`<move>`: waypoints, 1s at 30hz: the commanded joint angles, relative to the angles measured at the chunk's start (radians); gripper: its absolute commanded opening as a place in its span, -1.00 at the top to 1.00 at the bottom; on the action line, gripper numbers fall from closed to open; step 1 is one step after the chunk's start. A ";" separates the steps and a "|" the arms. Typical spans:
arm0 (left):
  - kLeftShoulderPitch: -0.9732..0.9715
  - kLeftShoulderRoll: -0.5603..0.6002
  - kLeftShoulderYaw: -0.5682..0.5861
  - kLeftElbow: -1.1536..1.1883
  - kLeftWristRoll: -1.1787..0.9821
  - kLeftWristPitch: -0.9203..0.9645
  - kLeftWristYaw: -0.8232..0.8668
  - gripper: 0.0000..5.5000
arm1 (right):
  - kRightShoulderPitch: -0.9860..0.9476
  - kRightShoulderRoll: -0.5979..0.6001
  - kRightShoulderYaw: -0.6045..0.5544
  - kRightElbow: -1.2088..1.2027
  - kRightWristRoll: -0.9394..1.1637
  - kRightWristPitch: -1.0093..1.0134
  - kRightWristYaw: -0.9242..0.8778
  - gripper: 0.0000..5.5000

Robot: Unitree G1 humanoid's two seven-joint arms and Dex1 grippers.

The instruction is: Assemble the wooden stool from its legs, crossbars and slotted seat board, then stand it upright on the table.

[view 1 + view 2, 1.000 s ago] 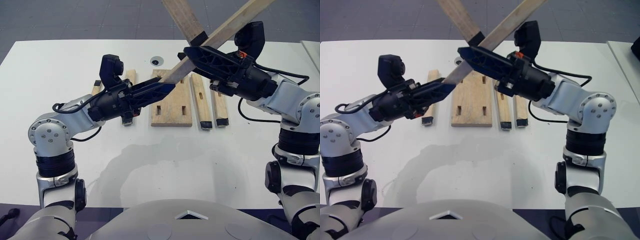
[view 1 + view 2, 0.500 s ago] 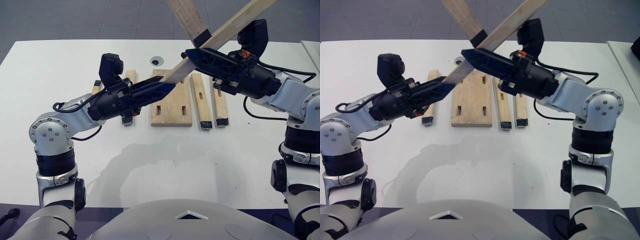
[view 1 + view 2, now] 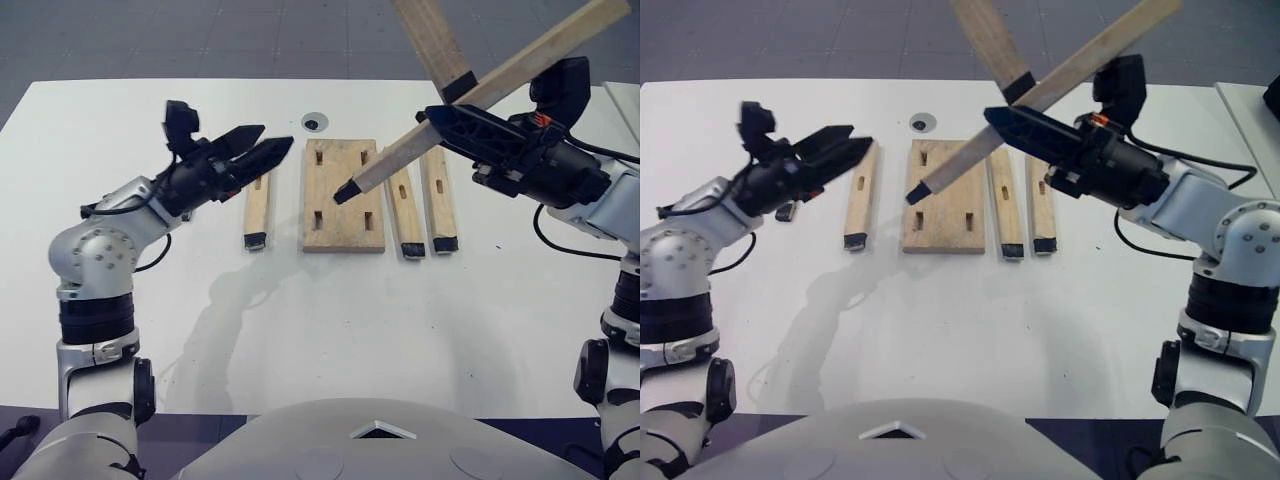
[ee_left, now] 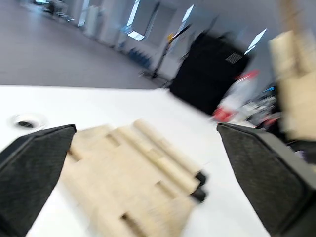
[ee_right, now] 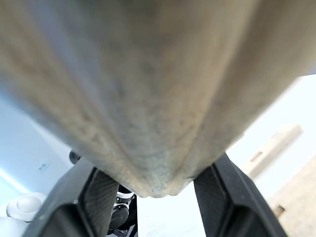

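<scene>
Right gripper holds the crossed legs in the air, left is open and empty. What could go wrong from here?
1. The crossed legs are long and the right gripper holds them at one spot; they may swivel or slip.
2. Their black-tipped lower end hangs over the seat board; lowered off a slot, it could shove the board into the loose pieces beside it.
3. The left gripper is likely too far off to steady anything.

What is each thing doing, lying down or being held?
Left gripper: open, empty, above the table.
Right gripper: shut on the crossed sticks.
Crossed sticks: tilted, held in the air.
Seat board: flat on the table.
Four loose sticks: flat beside the board.
</scene>
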 commanded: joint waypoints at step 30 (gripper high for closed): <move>0.049 0.242 -0.657 -0.138 0.889 0.173 -0.021 -0.96 | 0.096 -0.018 -0.028 -0.103 -0.074 -0.048 -0.009 0.25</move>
